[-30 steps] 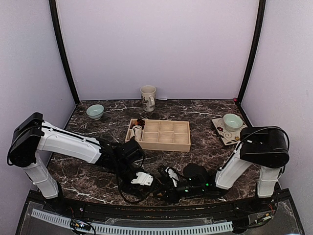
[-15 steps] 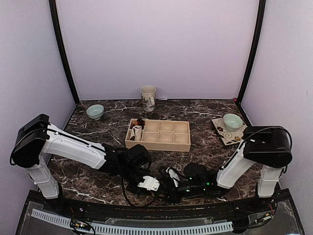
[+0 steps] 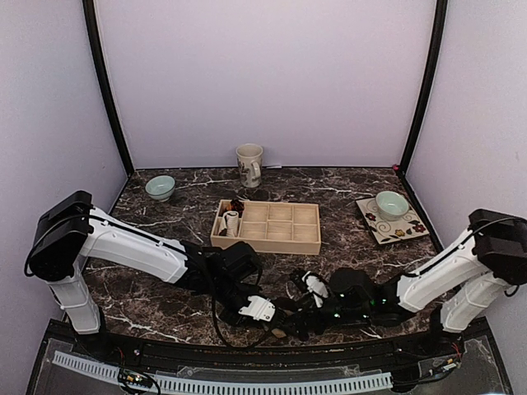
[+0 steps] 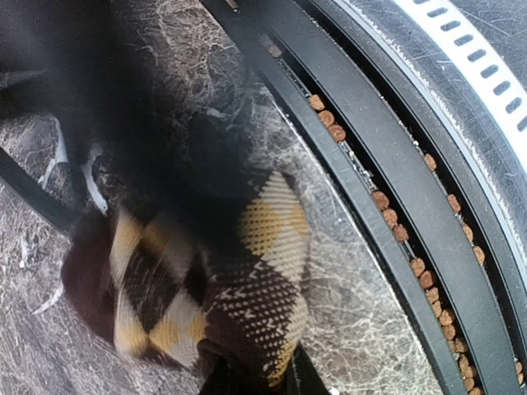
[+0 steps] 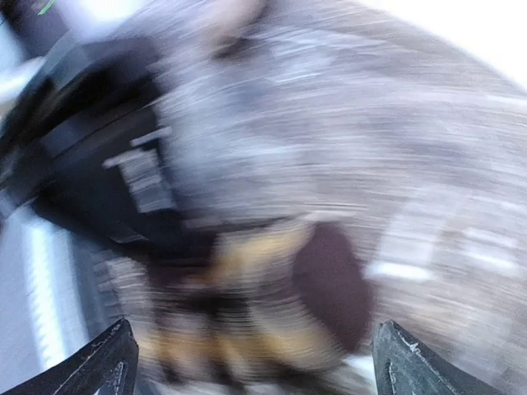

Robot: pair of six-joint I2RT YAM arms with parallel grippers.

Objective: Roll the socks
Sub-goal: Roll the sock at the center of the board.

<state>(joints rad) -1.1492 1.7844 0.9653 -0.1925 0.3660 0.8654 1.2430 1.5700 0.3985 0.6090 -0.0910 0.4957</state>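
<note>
One table [image 3: 346, 247]: all the action is crowded at its near edge.
Right gripper [image 5: 251, 350]: spread wide, nothing held.
Left gripper [image 4: 251, 380]: nearly closed, fabric edge looks pinched.
Argyle sock [image 4: 222, 280]: bunched there, looks half rolled; pinch is best kept tight.

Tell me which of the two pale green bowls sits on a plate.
The bowl at the right, resting on the square patterned plate. The other bowl, at the back left, stands directly on the marble table.
</note>
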